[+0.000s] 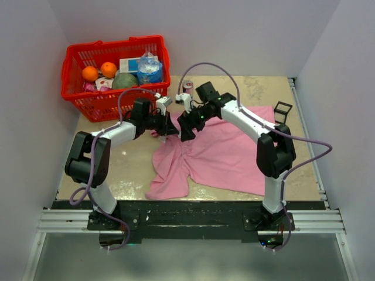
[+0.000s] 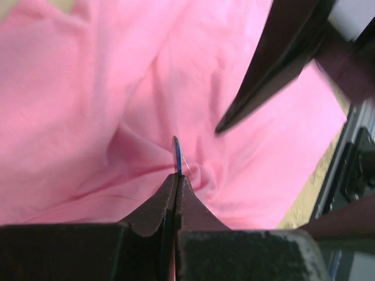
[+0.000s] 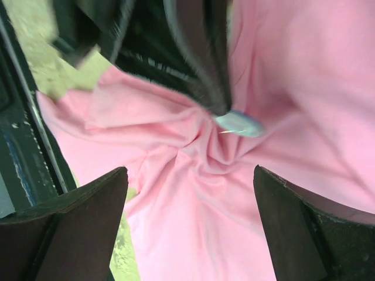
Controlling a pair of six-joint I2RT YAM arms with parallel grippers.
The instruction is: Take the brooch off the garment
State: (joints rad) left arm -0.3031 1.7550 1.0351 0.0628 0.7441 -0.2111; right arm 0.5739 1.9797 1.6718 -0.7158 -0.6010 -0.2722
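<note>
Basket point(image 1: 75, 58): red plastic, at the far left corner of the counter point(image 1: 126, 170); it holds two oranges point(image 1: 89, 74), a green round fruit point(image 1: 124, 81) and a bottle point(image 1: 150, 69).
Left end effector point(image 2: 177, 178): reaches in from the left over the garment's far left part. Its fingers are pressed together, pinching the brooch at their very tips.
Brooch point(image 3: 237, 123): a small pale disc, held at the left fingertips just above the cloth. It is seen edge-on as a thin bluish sliver in the left wrist view. A fine pale line shows beside it. It is a small pale speck in the top view.
Can point(image 1: 187, 86): upright on the counter beyond both end effectors, partly hidden by the right arm.
Right end effector point(image 3: 188, 172): close beside the left one, pointing down at the same spot. Its fingers point(image 3: 88, 216) are spread wide with only cloth between them, holding nothing and clear of the brooch.
Garment point(image 1: 222, 155): pink, wrinkled, spread over the middle and right of the counter. Its folds pucker and gather toward the brooch.
Cube point(image 1: 282, 111): black open frame, just beside the garment's far right corner; whether they touch I cannot tell.
</note>
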